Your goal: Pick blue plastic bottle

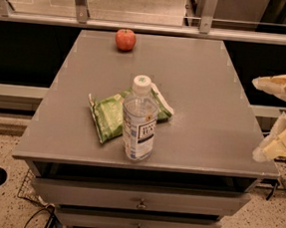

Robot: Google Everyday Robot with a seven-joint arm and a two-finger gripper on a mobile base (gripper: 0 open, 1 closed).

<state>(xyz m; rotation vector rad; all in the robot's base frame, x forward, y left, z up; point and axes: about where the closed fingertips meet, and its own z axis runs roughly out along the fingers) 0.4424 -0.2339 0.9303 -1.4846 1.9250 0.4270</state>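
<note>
Bottle (pixel 139 119) stands upright near the table's (pixel 210 92) front edge. Gripper (pixel 256 118) hangs off at its 3 o'clock, fingers (pixel 278 83) spread wide.

Table (pixel 200 91) bears blue plastic bottle (pixel 139 123), packet (pixel 108 115), apple (pixel 125 39); fingers (pixel 279 141) beside it.

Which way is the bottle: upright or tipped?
Upright: the bottle stands on its base, cap on top. The tool hangs open at the table's right edge.

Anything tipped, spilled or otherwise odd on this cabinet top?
Nothing stands out. The blue plastic bottle stands upright and capped near the front edge. The green snack packet lies flat just behind it, and the apple sits at the far edge. The gripper is open at the right edge, touching nothing.
</note>
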